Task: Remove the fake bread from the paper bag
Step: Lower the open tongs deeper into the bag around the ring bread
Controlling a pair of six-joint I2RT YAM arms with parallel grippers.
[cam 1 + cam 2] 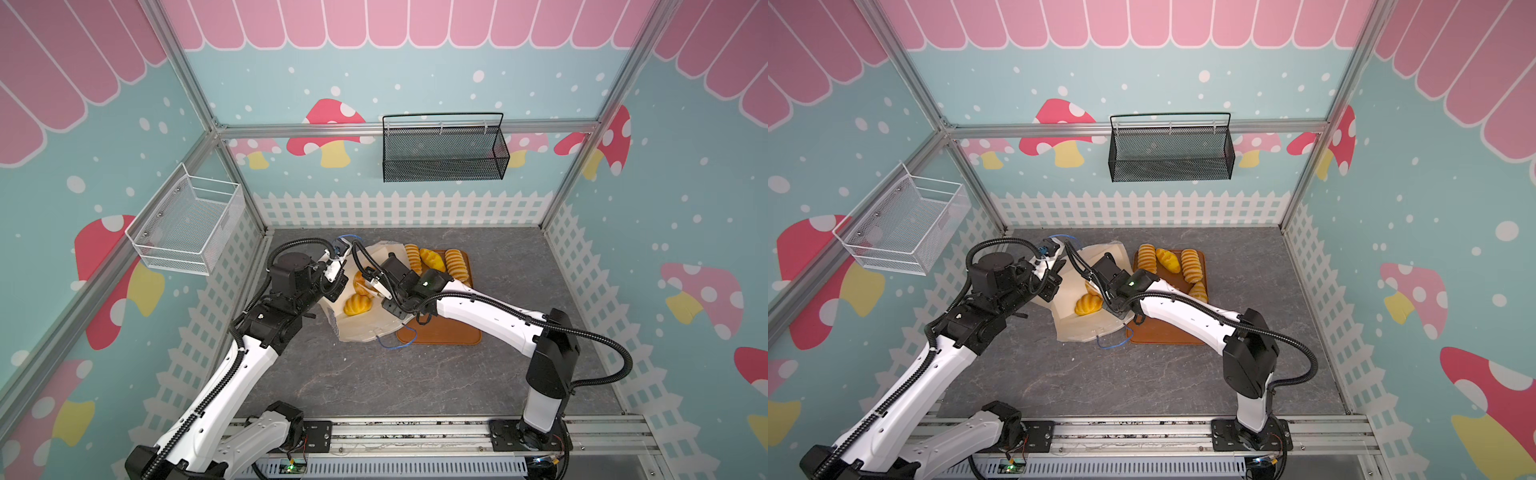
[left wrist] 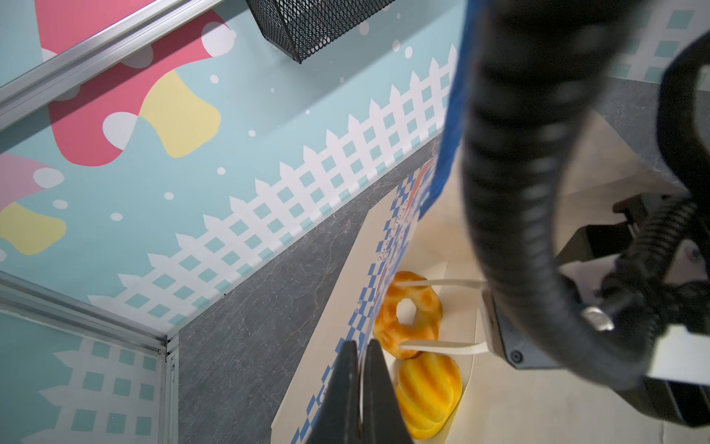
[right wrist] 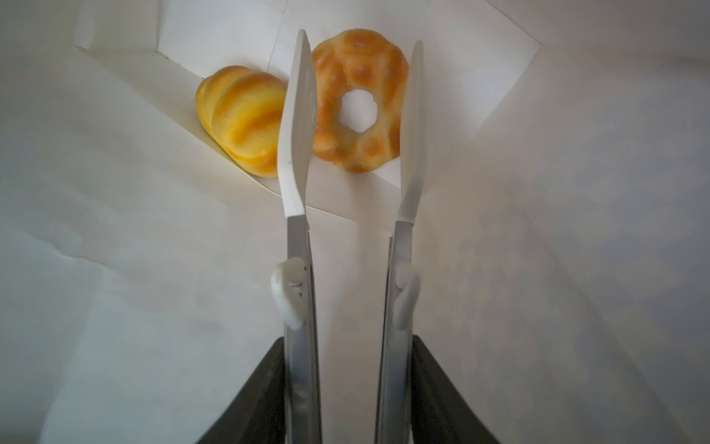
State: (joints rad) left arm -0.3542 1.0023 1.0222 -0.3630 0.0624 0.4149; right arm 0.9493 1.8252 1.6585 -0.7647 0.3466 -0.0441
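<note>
Two inside: ring doughnut [image 3: 378, 148] and ridged loaf [image 3: 240, 119], side by side deep in the bag.
Bag: paper bag [image 1: 357, 328] on its side on the counter [image 1: 415, 374], mouth open.
Left: left gripper [image 2: 361, 353] pinched tight on the bag's checkered wall.
Right: right gripper [image 3: 347, 340] clamped on tongs [image 3: 297, 153]; tips flank the doughnut.
Tray: four pastries [image 1: 1190, 265] on brown tray [image 1: 1163, 332].

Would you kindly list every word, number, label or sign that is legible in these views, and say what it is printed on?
None can be read outright.
On the paper bag: a row of small dark characters beside its blue-and-white checks, too blurred to read in the left wrist view.
Same bag: part of a red-orange logo, cut off and unreadable.
Nothing else shows lettering.
</note>
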